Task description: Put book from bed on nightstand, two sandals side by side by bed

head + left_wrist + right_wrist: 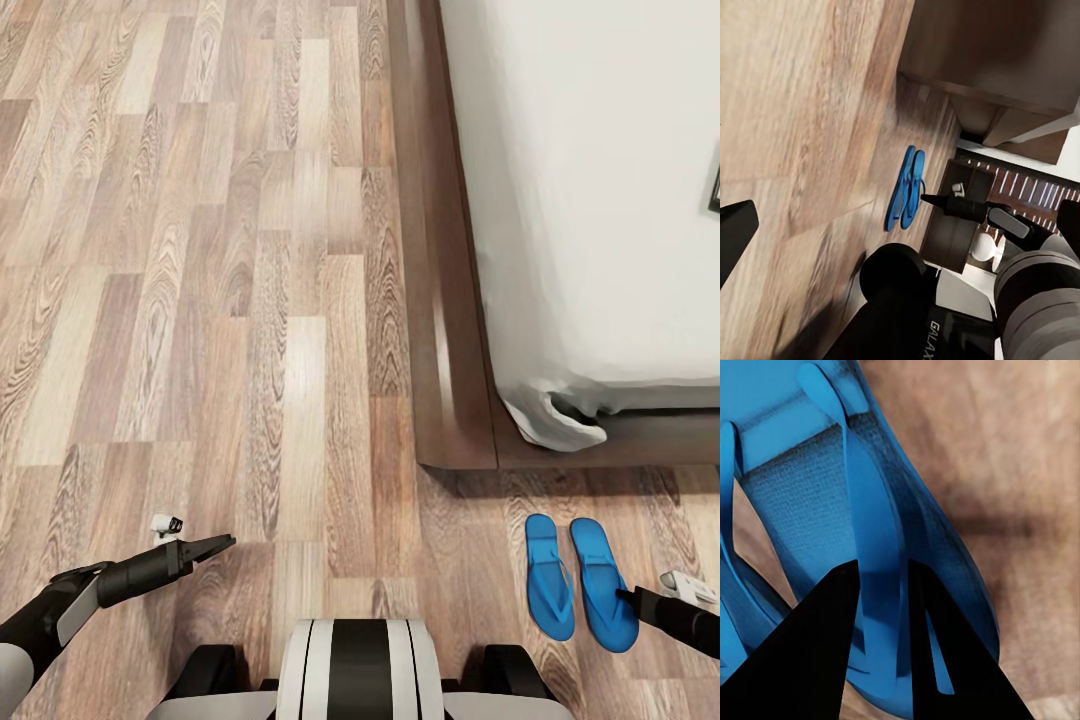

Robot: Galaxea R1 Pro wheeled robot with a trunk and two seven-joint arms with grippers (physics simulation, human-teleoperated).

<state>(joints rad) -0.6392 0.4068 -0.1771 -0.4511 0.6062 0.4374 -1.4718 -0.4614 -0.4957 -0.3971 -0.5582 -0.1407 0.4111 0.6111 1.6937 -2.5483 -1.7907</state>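
Note:
Two blue sandals lie side by side on the plank floor off the bed's corner, the left sandal [550, 575] and the right sandal [603, 582]. My right gripper [625, 598] rests at the right sandal's toe end. In the right wrist view its black fingers [817, 660] stand close together with that sandal's strap [879, 585] between them. My left gripper [215, 547] hovers open over bare floor far to the left. The pair [906, 187] also shows in the left wrist view. A dark sliver [714, 190] on the mattress could be the book; too little shows.
The bed's dark wooden base [440, 300] runs along the right, with the white mattress [580, 200] on it and a bunched sheet corner [550, 415]. Wood floor [200, 300] spreads to the left. My own base [350, 665] sits at the bottom.

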